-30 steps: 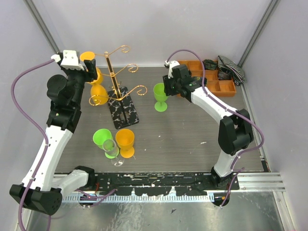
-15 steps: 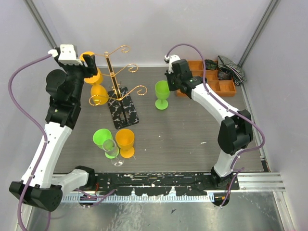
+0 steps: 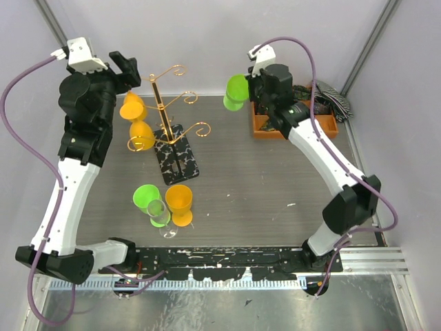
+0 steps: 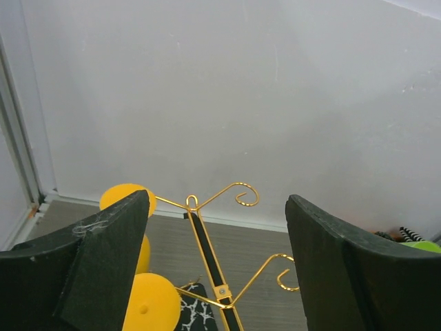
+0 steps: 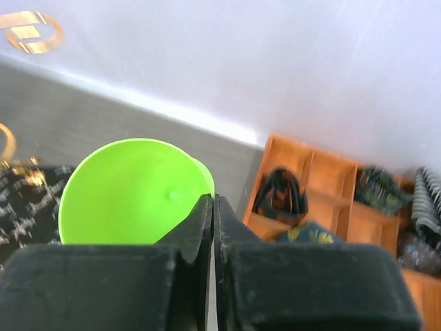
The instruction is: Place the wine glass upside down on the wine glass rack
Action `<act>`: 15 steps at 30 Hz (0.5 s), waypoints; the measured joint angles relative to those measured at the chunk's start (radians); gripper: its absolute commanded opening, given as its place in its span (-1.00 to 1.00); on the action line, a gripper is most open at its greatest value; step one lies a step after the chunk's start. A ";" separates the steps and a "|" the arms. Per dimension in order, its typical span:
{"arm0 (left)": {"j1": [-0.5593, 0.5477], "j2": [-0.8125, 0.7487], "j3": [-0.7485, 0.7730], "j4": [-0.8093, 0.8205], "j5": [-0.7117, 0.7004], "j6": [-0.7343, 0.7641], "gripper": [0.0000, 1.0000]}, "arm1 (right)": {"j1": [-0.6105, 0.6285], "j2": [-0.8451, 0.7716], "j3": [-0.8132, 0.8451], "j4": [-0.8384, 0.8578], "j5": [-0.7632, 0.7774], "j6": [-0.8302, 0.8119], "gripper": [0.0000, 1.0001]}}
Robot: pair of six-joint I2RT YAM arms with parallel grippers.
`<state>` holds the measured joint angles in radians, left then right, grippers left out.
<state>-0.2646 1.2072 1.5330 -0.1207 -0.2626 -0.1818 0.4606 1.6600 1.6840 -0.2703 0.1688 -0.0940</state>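
While the left jaws gape wide, the right jaws clamp shut on a lime-green wine glass (image 3: 236, 92).

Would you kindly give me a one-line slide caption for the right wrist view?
Right gripper closed on a green wine glass, with an orange compartment tray behind it.

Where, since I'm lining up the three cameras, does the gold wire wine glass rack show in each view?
Top external: gold wire wine glass rack stands left of centre.
Left wrist: bottom centre, framed by the open left gripper.
Right wrist: only slivers at the left edge, beside the lime-green plastic wine glass.
Shared landmark: the white back wall.
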 measured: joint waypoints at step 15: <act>0.004 0.076 0.052 -0.068 -0.092 -0.475 0.84 | 0.041 -0.179 -0.326 0.851 -0.137 -0.064 -0.99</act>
<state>-0.2604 1.2827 1.5852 -0.1890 -0.3542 -0.6567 0.5014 1.4815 1.3579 0.5812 0.0319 -0.1585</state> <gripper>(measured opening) 0.921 0.061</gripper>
